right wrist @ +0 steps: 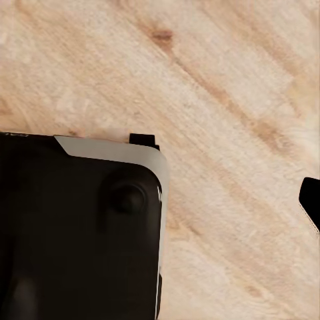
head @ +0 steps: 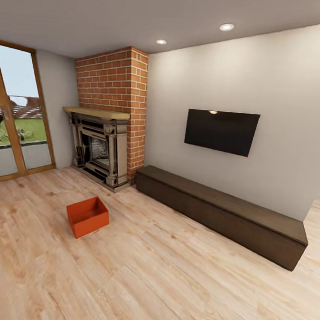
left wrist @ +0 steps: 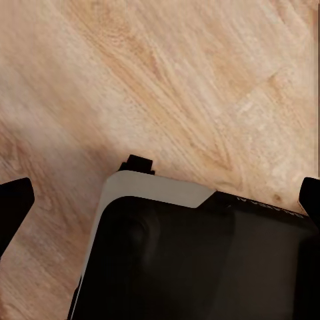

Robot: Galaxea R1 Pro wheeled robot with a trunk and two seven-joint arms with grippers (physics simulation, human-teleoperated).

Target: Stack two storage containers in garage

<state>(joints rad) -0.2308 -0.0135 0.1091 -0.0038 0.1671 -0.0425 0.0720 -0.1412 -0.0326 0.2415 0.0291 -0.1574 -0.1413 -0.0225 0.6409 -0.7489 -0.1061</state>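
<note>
one red-orange bin (head: 87,216) sitting on the light wood floor (head: 160,280) of the living room, left of the middle and a bit in front of the brick fireplace (head: 109,117). it's upright, open top, turned at an angle so one corner points toward the camera, looks like nothing in it. it's not touching anything but the floor, well apart from the long dark low cabinet (head: 223,213) that runs along the right wall under the black tv (head: 222,131). far left there's a big wood-framed glass door (head: 14,119) with grass outside. couple of round lights in the ceiling (head: 226,27).

left wrist view looks down at the wood planks and the robot's dark base (left wrist: 200,253) with a pale edge. the left gripper (left wrist: 160,200) has its dark fingertips (left wrist: 13,200) at opposite edges of the picture, so spread wide, nothing between them. in the right wrist view only one dark tip of the right gripper (right wrist: 312,200) pokes in at the edge, over the floor beside the base, so i can't tell if it's spread or closed.
</note>
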